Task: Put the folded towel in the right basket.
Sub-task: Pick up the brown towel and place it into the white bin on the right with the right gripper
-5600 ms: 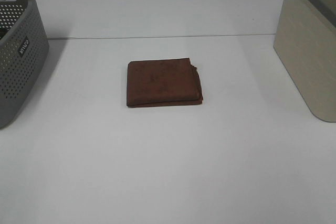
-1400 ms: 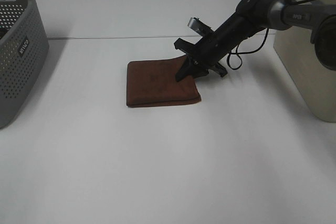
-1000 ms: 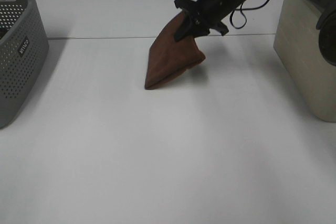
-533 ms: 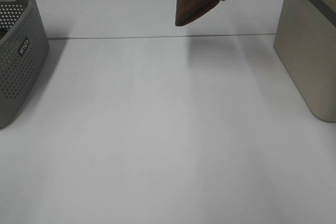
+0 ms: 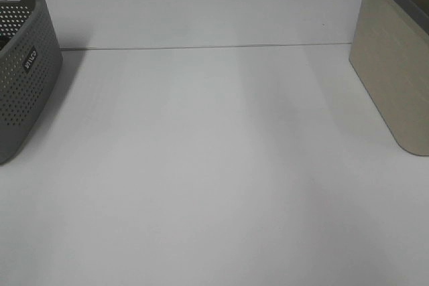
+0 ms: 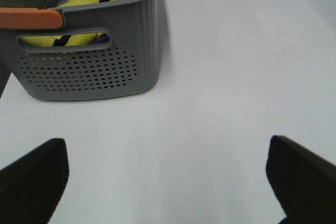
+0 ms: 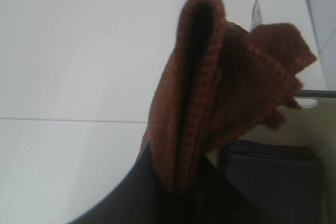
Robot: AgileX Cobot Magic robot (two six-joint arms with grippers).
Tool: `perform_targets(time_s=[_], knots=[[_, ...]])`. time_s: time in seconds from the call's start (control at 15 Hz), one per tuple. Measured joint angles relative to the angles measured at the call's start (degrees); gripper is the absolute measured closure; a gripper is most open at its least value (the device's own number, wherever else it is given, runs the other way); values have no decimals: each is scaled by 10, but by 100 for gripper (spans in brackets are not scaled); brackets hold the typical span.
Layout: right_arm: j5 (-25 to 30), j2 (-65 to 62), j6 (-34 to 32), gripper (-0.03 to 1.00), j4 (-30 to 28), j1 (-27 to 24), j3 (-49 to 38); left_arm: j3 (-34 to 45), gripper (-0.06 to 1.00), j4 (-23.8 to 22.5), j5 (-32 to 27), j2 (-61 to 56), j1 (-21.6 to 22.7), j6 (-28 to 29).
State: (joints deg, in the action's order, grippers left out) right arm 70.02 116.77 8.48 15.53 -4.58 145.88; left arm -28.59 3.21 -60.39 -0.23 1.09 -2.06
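The folded towel, reddish-brown and layered, shows only in the right wrist view. It hangs in the air from my right gripper, whose dark jaws are shut on its edge. Behind it in that view is the right basket, beige with a grey rim, with a dark blue cloth inside. In the exterior high view the right basket stands at the right edge; the towel and both grippers are out of that view. My left gripper is open and empty over the table.
A grey perforated basket stands at the left edge of the table. In the left wrist view that basket holds yellow and blue items, with an orange-brown strip on its rim. A seam crosses the white table at the back.
My right gripper took hold of the towel's right edge, lifted it off the table and carried it up and to the right, out of the exterior high view.
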Motion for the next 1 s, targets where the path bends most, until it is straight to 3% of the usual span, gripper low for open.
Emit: perform_targets(time_s=[0.07,0.2,0.53,0.8,1.0], knots=[[0,-22,0,89,-1,-30,-29,0,-3,0,0,0,0,0],[0,-33,0,89,-15,-40,-68,0,-3,0,0,0,0,0],[1,-28,-3,89,-74,-40,-197,0,-3,0,0,0,0,0],[0,9,-35,88,-94,-40,-231,0,-3,0,0,0,0,0],[1,25,-77,65,-112,-40,-233,0,-3,0,0,0,0,0]])
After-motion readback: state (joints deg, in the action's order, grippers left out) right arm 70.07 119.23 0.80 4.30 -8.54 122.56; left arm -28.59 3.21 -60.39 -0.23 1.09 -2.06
